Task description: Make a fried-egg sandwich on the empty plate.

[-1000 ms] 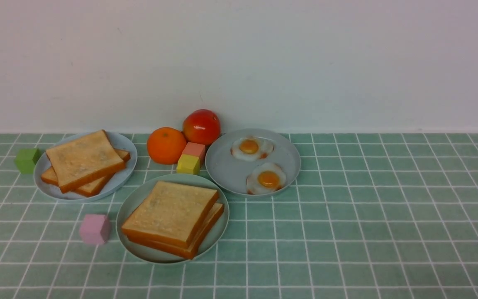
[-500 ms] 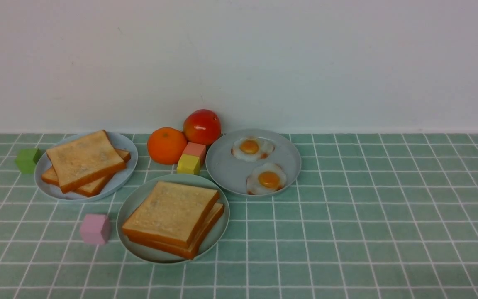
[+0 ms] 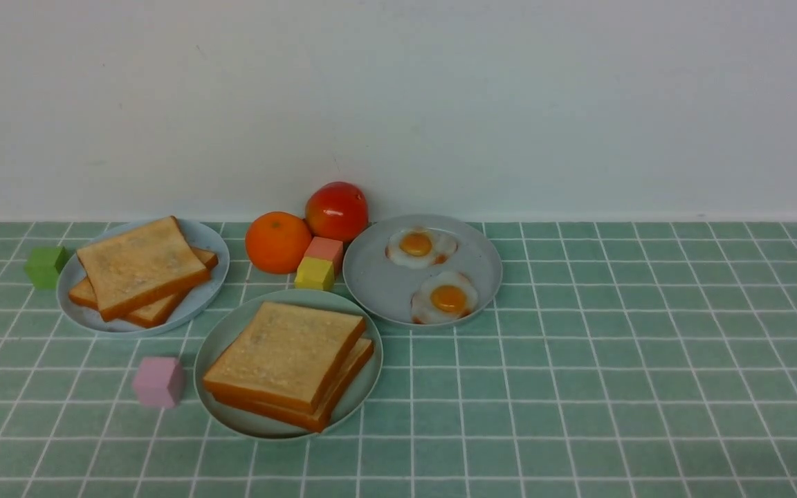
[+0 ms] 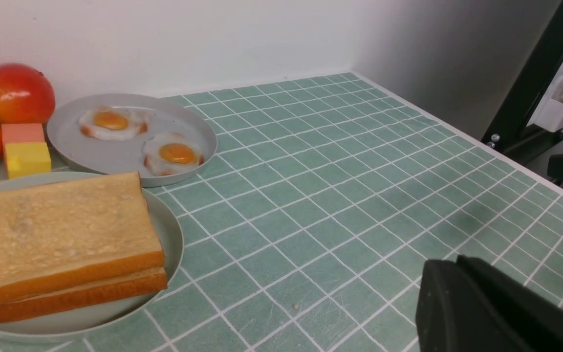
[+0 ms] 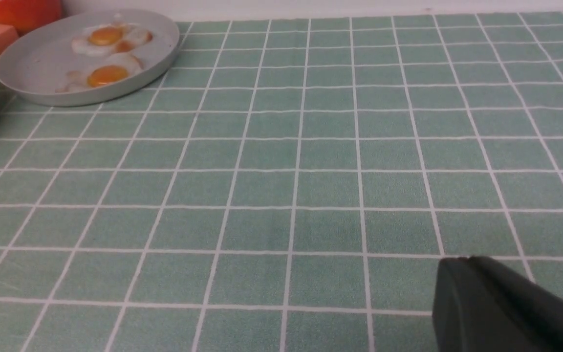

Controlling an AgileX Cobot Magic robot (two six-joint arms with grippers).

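— Front view first: where is the sandwich?
— The sandwich (image 3: 288,363) lies on the mint-green plate (image 3: 232,328), near and left of centre: two toast slices stacked, the lower one showing past the upper one's right edge. Whether an egg sits between them I cannot tell.
— And around it?
— Just beyond on the right, a grey plate (image 3: 385,283) holds two fried eggs (image 3: 445,297). To the far left, a blue-grey plate (image 3: 205,235) carries two more toast slices (image 3: 139,266). An orange (image 3: 277,242), a red fruit (image 3: 336,209) and two small blocks (image 3: 319,264) stand between the plates at the far side. A pink cube (image 3: 158,380) sits just left of the mint-green plate, a green cube (image 3: 44,266) at the far left.
— Left wrist view?
— The left gripper (image 4: 450,266) hangs high over bare tiles, right of the sandwich and well apart from it. Its fingers lie together with no gap showing and nothing between them.
— Right wrist view?
— The right gripper (image 5: 462,266) is over bare tiles too, its jaws together and holding nothing. The grey plate lies far to its left, and only the mint-green plate's rim shows at the picture's edge.
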